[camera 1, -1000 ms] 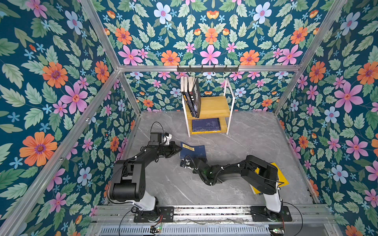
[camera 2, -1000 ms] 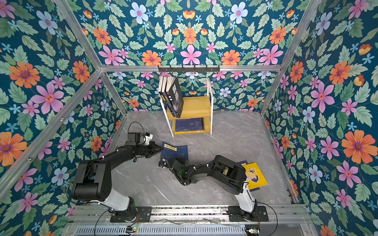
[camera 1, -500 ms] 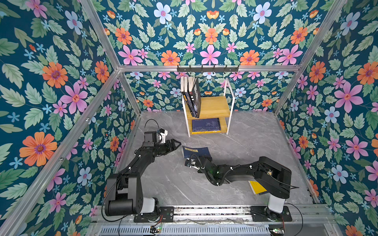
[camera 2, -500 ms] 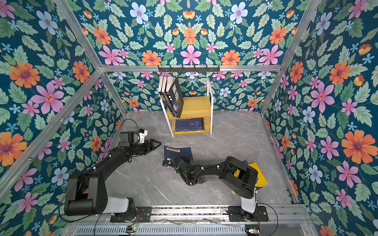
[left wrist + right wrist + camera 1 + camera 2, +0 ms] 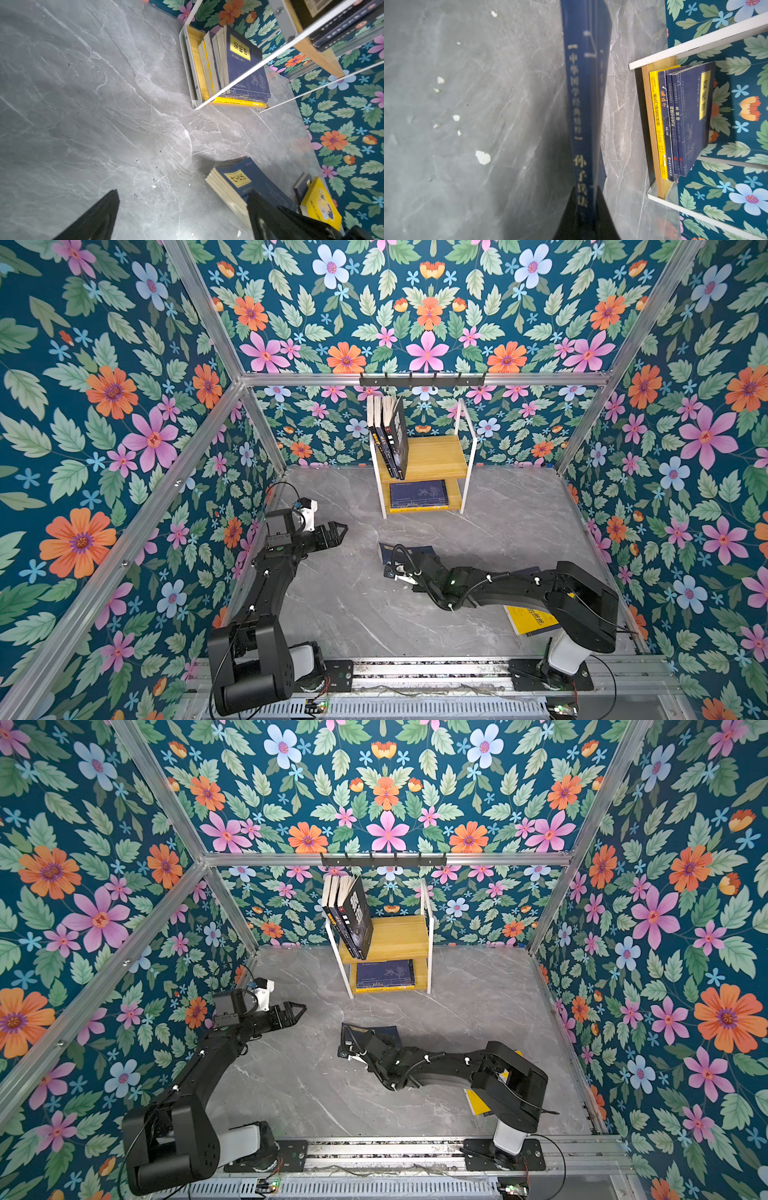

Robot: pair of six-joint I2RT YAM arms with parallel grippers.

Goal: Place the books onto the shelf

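The right tool [image 5: 588,195] is clamped on the spine of a thin navy paperback with a yellow title label [image 5: 579,99] at the middle of the grey marbled surface [image 5: 353,614]. The spine runs straight out from between the fingers, in line with the tool. Whether the book is clear of the surface cannot be told.

The small two-tier shelf of light wooden boards in a white metal frame [image 5: 436,452] stands at the far edge, almost directly beyond the held book and slightly right. Its lower tier holds a flat stack of books [image 5: 417,493]. On the upper tier, upright books [image 5: 392,435] lean at the left end, and the right part of that board is bare.

The left tool [image 5: 337,531] hangs wide apart and empty, well away to the left. The carry therefore looks to fall to the right arm, straight forward to the shelf. A bright yellow paperback [image 5: 534,620] lies near right, partly under that arm.
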